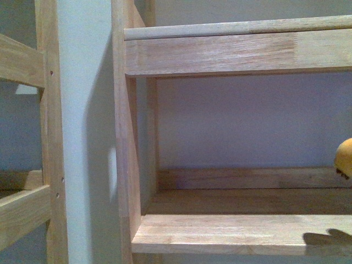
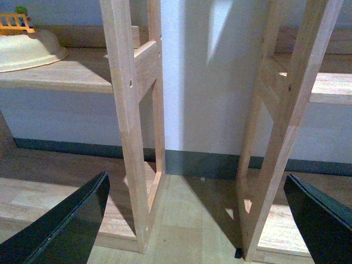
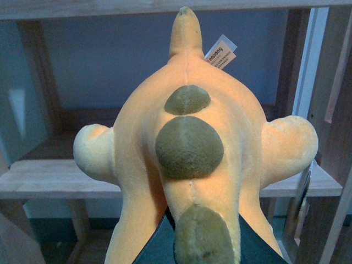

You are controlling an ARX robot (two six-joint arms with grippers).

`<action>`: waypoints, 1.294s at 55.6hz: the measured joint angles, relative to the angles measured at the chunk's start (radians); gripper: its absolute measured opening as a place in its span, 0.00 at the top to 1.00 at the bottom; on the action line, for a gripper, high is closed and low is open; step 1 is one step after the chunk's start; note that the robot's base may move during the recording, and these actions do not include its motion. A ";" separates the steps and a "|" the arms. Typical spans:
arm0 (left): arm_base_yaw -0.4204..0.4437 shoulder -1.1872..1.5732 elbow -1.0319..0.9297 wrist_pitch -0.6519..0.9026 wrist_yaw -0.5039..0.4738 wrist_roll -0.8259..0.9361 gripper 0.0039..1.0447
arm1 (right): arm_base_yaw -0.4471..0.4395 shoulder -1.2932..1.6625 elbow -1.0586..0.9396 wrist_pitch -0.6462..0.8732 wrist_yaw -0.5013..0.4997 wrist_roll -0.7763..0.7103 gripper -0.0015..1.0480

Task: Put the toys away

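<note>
Gripping the orange plush toy [image 3: 190, 137], the right gripper [image 3: 206, 242] holds it above a wooden shelf board [image 1: 220, 228], at the front view's right edge; left gripper [image 2: 195, 220] jaws wide apart.

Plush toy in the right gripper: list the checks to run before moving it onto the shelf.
1. Grip: ok, right gripper shut on the plush toy.
2. Shelf board bare: ok where visible.
3. Plush toy centred in the opening: not ok, only its edge shows at the front view's right.
4. Left gripper out of the way: ok, open, empty.
5. Clearance under upper rail: cannot tell.
</note>
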 joint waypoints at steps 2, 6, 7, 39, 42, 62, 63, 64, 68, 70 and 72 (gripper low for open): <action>0.000 0.000 0.000 0.000 0.000 0.000 0.06 | -0.010 0.007 0.012 -0.003 -0.007 0.000 0.94; 0.000 0.000 0.000 0.000 0.000 0.000 0.06 | -0.031 0.026 0.045 -0.018 -0.018 0.000 0.94; 0.000 0.000 0.000 0.000 0.000 0.000 0.06 | -0.034 0.029 0.050 -0.020 -0.020 0.000 0.94; 0.000 0.000 0.000 0.000 0.000 0.000 0.06 | 0.050 0.240 0.421 -0.129 0.094 0.009 0.94; 0.000 0.000 0.000 0.000 0.000 0.000 0.06 | 0.076 0.264 0.452 -0.129 0.110 0.003 0.94; 0.000 0.000 0.000 0.000 0.000 0.000 0.06 | 0.243 0.504 0.769 -0.137 0.214 -0.043 0.94; 0.000 0.000 0.000 0.000 0.000 0.000 0.06 | 0.251 0.518 0.784 -0.136 0.214 -0.046 0.94; 0.000 0.000 0.000 0.000 0.000 0.000 0.06 | 0.261 0.545 0.815 -0.136 0.211 -0.046 0.94; 0.000 0.000 0.000 0.000 0.000 0.000 0.06 | 0.276 0.596 0.868 -0.128 0.195 -0.052 0.94; 0.000 0.000 0.000 0.000 0.000 0.000 0.06 | 0.279 0.620 0.890 -0.124 0.186 -0.053 0.94; 0.000 0.000 0.000 0.000 0.000 0.000 0.06 | 0.281 0.643 0.911 -0.121 0.178 -0.052 0.94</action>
